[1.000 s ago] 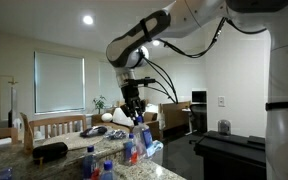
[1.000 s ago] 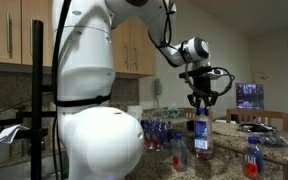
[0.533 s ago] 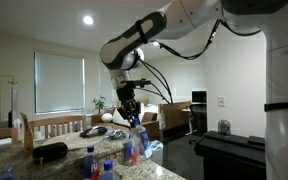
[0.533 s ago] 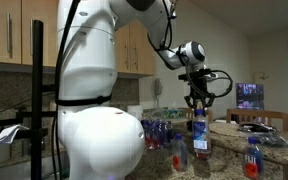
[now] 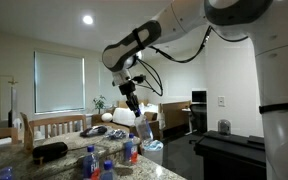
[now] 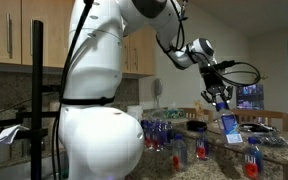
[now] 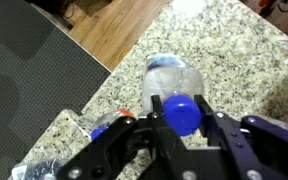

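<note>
The gripper [image 6: 221, 101] pinched the clear plastic blue-capped bottle [image 6: 228, 123], its long axis tilted above the speckled granite counter [image 7: 246, 60].

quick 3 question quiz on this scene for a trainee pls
1. True or false: the tool is shut on a bottle.
2. The bottle's cap is: A red, B blue, C white.
3. Short answer: does the bottle stand on the counter or hang above it?
Key: 1 true; 2 B; 3 hangs above it.
</note>
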Robot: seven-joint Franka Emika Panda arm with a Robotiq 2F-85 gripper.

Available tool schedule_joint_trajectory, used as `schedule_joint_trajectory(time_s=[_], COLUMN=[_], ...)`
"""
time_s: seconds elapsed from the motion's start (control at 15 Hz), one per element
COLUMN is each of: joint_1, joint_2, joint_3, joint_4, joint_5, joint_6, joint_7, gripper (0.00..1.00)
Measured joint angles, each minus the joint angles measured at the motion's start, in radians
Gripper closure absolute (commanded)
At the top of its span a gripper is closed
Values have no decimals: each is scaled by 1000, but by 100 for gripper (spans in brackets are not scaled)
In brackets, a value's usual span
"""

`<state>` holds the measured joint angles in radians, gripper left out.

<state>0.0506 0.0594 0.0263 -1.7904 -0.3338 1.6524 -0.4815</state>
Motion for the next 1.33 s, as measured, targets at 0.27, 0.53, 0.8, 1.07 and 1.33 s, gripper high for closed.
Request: schedule_joint_trajectory(time_s=[0.27,0.53,0.8,1.07,1.33], joint_1=[-6,7,13,13,16], joint_2=[44,63,67,69,81], joint_3=[3,41,55,52,65], joint_4=[51,48,50,50,84], joint_5=[-34,-27,1,0,7], joint_6=[75,182,184,184,190], joint_7=[-173,-294,-334,-349,-542], gripper=[85,87,65,85,85])
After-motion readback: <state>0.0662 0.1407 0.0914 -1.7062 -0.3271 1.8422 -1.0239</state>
